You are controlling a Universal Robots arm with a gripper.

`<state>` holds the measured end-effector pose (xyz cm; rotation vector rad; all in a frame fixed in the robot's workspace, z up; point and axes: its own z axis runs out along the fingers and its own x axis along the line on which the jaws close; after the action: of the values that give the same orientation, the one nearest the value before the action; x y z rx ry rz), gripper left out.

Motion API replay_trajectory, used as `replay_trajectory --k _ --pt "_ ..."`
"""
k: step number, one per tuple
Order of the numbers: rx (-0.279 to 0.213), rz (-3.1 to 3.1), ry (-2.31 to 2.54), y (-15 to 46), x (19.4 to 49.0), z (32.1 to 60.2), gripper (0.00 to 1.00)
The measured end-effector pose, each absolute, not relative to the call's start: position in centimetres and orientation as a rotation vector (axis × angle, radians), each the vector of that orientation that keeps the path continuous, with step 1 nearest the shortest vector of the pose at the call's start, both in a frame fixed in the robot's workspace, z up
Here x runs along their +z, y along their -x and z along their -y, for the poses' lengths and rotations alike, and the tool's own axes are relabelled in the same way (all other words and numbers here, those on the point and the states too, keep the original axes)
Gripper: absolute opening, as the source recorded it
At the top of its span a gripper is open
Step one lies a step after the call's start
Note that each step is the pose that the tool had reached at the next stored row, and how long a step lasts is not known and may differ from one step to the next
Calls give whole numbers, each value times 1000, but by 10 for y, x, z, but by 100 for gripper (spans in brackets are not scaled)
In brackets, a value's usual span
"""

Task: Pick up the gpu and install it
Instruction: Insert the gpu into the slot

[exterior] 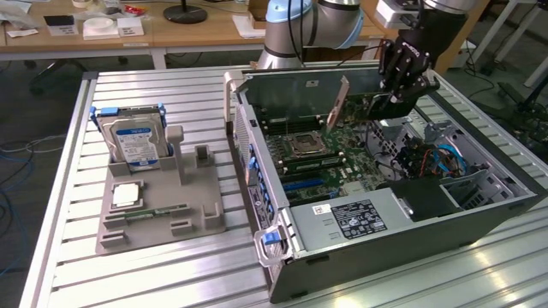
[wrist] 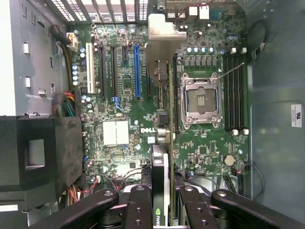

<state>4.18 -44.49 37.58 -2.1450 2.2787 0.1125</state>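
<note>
Jaws: clamped on the gpu (wrist: pixel 161 162), with one of the fingers (wrist: pixel 139 202) pressed to each flat face at the end away from its bracket.
Why that hold: pinching the faces at the tail leaves the card's lower edge and the silver bracket (wrist: pixel 164 33) free. I judge that is what a push into a slot needs.
Where the gpu is: inside the open computer case (exterior: pixel 385 237), in the air over the motherboard (wrist: pixel 119 95), between the blue slot (wrist: pixel 137 71) and the CPU socket (wrist: pixel 200 100). From the exterior view I judge it is not yet seated, as it hangs clear above the board.
Attitude: it stands on edge with its faces upright, so from the wrist I see little more than its thin top edge.
Long axis: it runs parallel to the expansion slots and, as far as I can tell, level with the board. The bracket end points at the case wall on the exterior view's left, and the tail sits in the jaws.
Why the case lies so: it is on its side with the cover off, toward the counter's (exterior: pixel 171 276) edge on the exterior view's right. The board faces up, so a card can go straight down.
Left outside: a grey holder (exterior: pixel 163 192) sits beside the case, with the hard drive (exterior: pixel 133 144) standing in it and the memory stick (exterior: pixel 158 210) set on its long edge.
</note>
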Motion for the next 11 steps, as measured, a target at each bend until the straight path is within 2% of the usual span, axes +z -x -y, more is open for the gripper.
replay_trajectory --k 11 --pt "113 -2278 2145 -39 364 445 27"
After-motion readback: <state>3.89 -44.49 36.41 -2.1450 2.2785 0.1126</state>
